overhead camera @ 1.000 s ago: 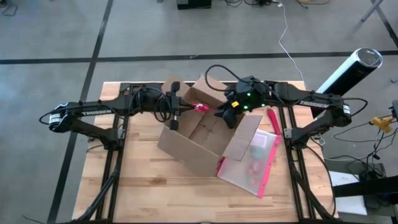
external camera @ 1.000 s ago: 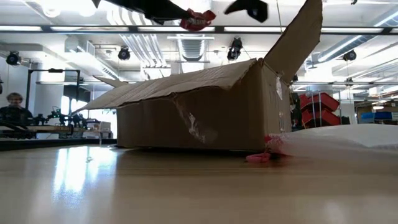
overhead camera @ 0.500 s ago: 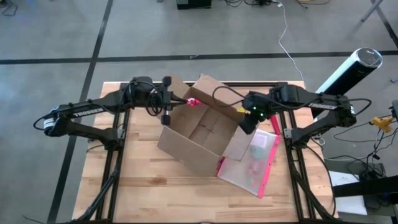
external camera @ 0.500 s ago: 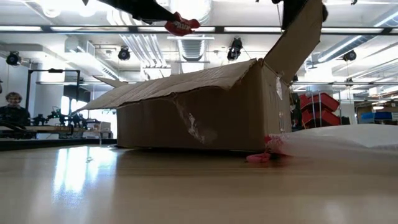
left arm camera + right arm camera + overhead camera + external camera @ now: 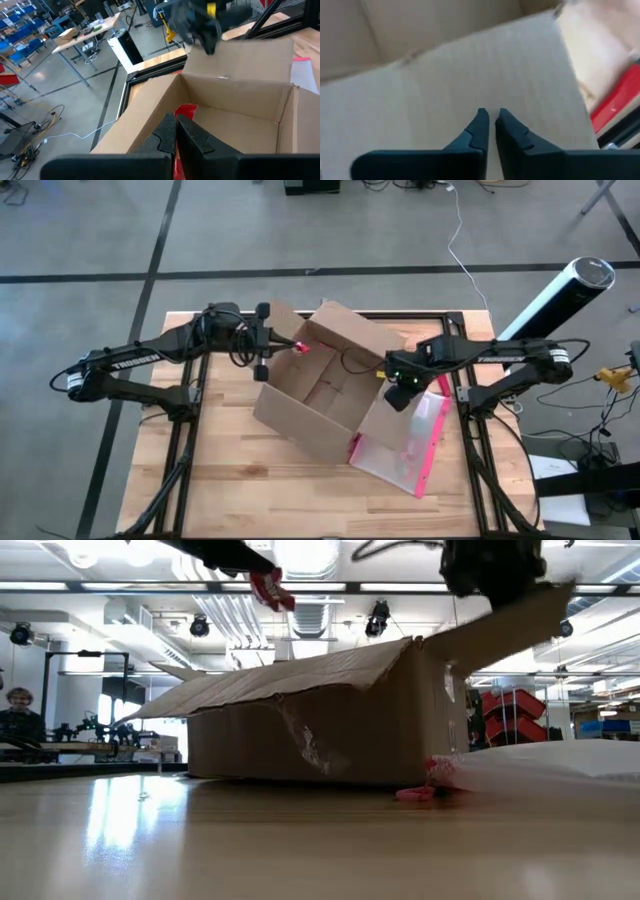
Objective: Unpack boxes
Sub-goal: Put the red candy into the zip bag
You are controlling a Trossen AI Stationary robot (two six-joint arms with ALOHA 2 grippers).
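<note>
One brown cardboard box [image 5: 325,395] sat open near the middle of the wooden table [image 5: 230,480], its flaps spread outward. Its interior showed bare cardboard in the high view; the near corners of the floor were hidden by the walls.

The left gripper [image 5: 300,347] was held above the far-left flap of the box. Its fingers [image 5: 192,137] were pinched on a small red item [image 5: 186,111], which showed only as a red patch past the fingertips. In the low view the same red item [image 5: 266,587] hung above the box roof line, and the arm above it was cut off by the frame edge. What the red item was could not be made out.

The right gripper [image 5: 399,392] was over the right-hand flap [image 5: 485,75], just beside the box opening. Its fingers [image 5: 479,131] were pressed nearly together, with only a thin gap, and nothing was visible between them. Whether the tips touched the flap could not be told. In the low view this gripper appeared only as a dark blur above the raised flap [image 5: 500,625].

A translucent pouch with pink edging [image 5: 415,445] lay on the table against the right side of the box, partly under the flap. Its contents were too indistinct to identify.
</note>
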